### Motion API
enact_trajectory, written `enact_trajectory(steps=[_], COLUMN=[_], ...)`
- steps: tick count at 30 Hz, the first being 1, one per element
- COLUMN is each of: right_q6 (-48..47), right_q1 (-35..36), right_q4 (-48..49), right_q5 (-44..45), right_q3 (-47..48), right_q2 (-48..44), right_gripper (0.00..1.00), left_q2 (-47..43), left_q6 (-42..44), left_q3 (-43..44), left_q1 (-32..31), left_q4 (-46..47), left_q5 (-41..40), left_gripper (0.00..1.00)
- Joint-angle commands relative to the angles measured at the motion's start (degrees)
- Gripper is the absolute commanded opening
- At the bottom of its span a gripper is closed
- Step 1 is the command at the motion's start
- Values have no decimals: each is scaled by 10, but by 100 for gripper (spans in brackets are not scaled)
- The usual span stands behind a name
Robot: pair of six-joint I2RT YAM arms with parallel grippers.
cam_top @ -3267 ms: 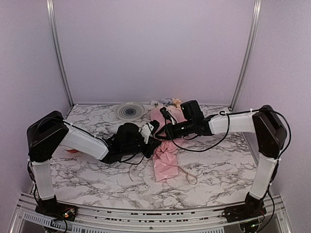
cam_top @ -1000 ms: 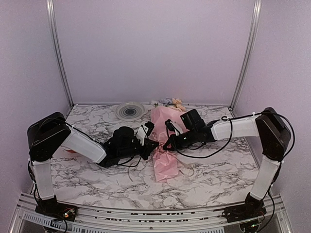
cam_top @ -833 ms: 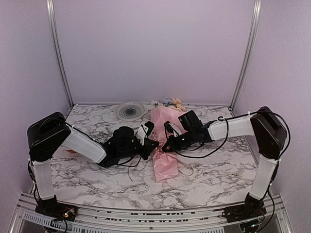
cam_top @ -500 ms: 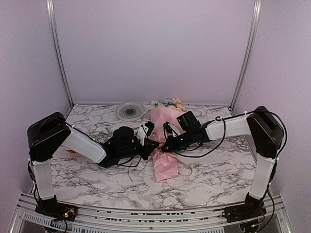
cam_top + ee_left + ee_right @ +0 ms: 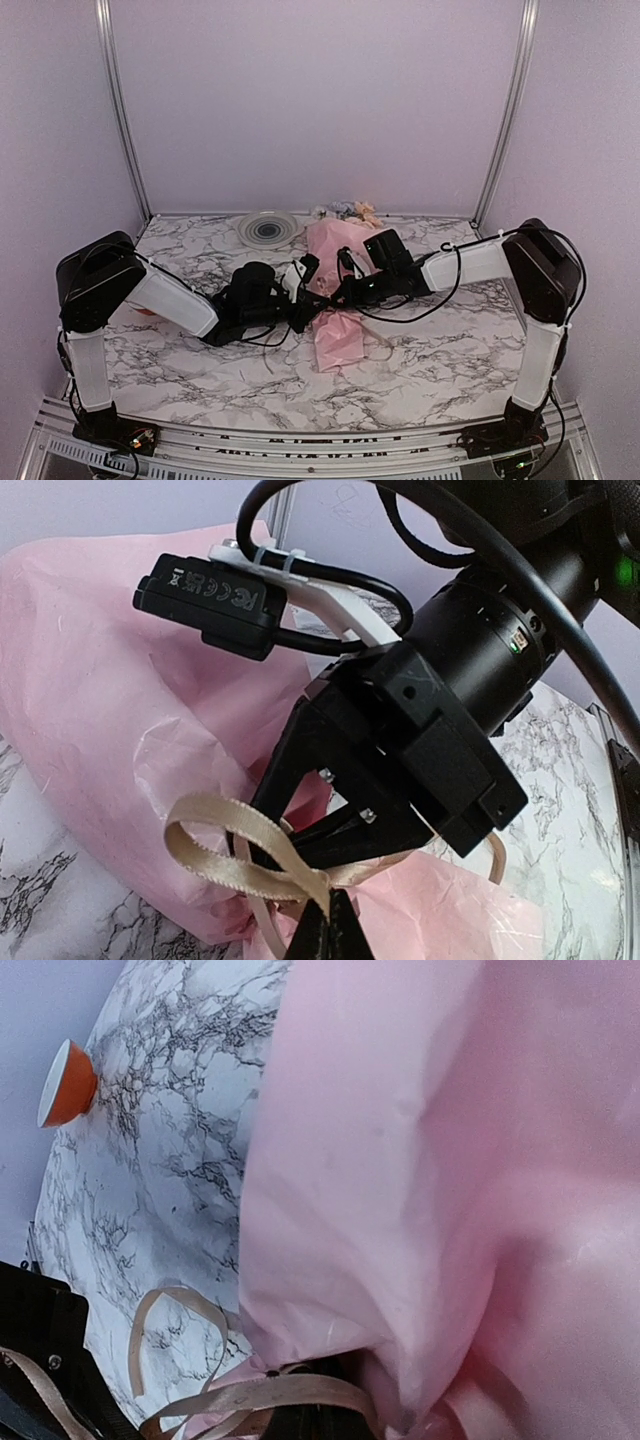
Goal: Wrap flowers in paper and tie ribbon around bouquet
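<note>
Ribbon (image 5: 215, 825) looped on the bouquet (image 5: 120, 680), left pincer (image 5: 325, 935) tight on it, right pincer (image 5: 262, 830) alongside, nearly shut.

Bouquet (image 5: 338, 338) lying mid-surface (image 5: 450, 350), wide end pointing toward back wall, narrow end toward arm bases. Ribbon (image 5: 250, 855) looping around narrow part. Left fingers (image 5: 328, 938) sitting at bouquet's left, touching ribbon knot. Right fingers (image 5: 290, 770) reaching in from right, opposite. Plate (image 5: 267, 229) resting behind-left of bouquet, near back edge. Bowl (image 5: 65, 1085) sitting at surface's left edge.
</note>
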State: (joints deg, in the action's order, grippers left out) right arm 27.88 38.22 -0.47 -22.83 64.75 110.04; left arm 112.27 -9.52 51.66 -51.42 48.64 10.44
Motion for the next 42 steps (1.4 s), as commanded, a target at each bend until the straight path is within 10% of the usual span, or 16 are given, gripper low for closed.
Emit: enact_trajectory(steps=[1, 8, 19, 30, 35, 42], right_q6=[34, 49, 46, 42, 40, 43], right_q1=[-10, -11, -11, -11, -11, -10], right_q4=[74, 98, 100, 97, 95, 99], right_q5=[-15, -17, -23, -26, -24, -26], right_q3=[-18, -29, -27, -24, -25, -29], right_q2=[9, 29, 40, 41, 37, 31], right_gripper=[3, 1, 0, 0, 0, 0], left_q2=[3, -4, -43, -131, -165, -81], left_q6=[-23, -121, -285, -421, -233, -63], left_q3=[-1, 8, -37, -145, -93, 78], left_q1=[3, 14, 21, 22, 1, 24], left_q4=[15, -27, -36, -49, -65, -232], left_q5=[-32, -84, -137, -315, -330, -113], left_gripper=[0, 1, 41, 55, 43, 29])
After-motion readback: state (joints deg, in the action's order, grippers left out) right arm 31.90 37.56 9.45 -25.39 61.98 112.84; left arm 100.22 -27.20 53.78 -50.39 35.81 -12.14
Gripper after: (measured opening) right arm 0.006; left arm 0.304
